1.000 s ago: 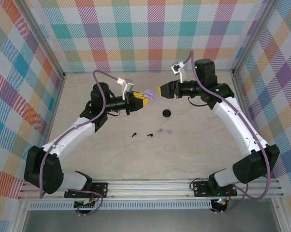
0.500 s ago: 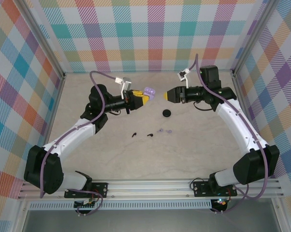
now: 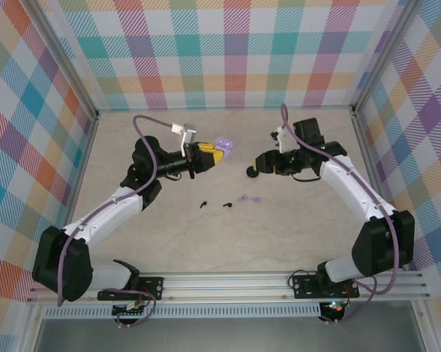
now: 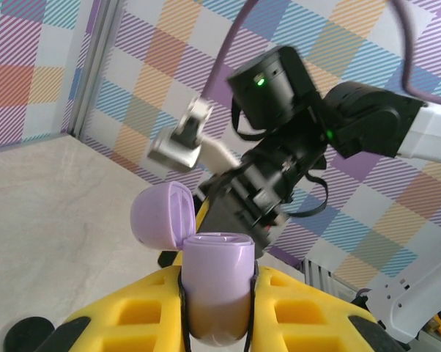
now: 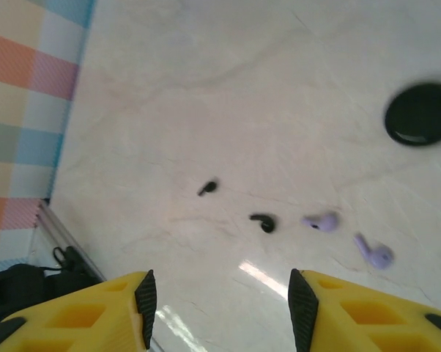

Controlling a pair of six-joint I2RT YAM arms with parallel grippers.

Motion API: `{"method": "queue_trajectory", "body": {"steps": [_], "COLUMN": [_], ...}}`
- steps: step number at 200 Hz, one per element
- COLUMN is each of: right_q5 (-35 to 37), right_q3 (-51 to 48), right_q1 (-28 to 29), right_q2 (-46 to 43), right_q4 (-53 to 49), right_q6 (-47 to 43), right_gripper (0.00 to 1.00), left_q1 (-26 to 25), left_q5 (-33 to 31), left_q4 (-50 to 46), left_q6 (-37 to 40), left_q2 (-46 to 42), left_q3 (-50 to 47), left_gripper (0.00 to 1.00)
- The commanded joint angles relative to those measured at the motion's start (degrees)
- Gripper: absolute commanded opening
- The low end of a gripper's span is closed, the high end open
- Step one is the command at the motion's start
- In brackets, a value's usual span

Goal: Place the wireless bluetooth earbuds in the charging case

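When looking down from the top view, note the left end effector (image 3: 209,152) pinching the open lilac case (image 3: 222,144) above the desk's (image 3: 301,235) far half. Note too the right end effector (image 3: 258,163) beside the black case (image 3: 253,171), nearer the lilac earbuds (image 3: 243,198) and black earbuds (image 3: 203,204) strung parallel to the near edge. From the left wrist, see the case clamped upright, lid (image 4: 160,216) tipped back; from the right wrist, find fingers (image 5: 96,308) spread, empty, earbuds lying ahead.

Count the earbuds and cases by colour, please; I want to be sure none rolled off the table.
black earbuds: 2
lilac earbuds: 2
black case: 1
lilac case: 1
Total: 6
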Motion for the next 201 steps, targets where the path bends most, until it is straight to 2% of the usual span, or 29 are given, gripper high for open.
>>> {"method": "queue_trajectory", "body": {"steps": [1,30,89,138,201], "right_q5": [6.7,10.1,6.8,4.2,6.0], "right_q3": [-3.1,-6.5,-9.2,-10.1,-9.3], "right_q1": [1.1,2.5,5.4,5.5,5.6], "right_q2": [2.4,5.0,10.6,15.2,18.8], "right_q4": [-2.2,-2.1,0.9,3.7,4.5], "right_q6": [2.8,4.6,7.5,10.1,11.7], "right_gripper": [0.52,0.51,0.47,0.37,0.35], "left_q1": [-1.7,-2.6,-3.1,-3.3,-3.3], "left_q5": [-1.5,-2.3,-3.0,-3.6,-3.6], "left_q4": [-1.3,-3.8,-5.5,-7.3,-7.7], "left_q6": [3.2,5.4,6.3,7.3,7.4], "left_q2": [-3.1,-5.3,-7.7,-8.6,-8.7], "left_q3": [-0.3,-0.7,-0.9,-1.0,-0.9], "left_gripper": [0.06,0.06,0.07,0.07,0.07]}}
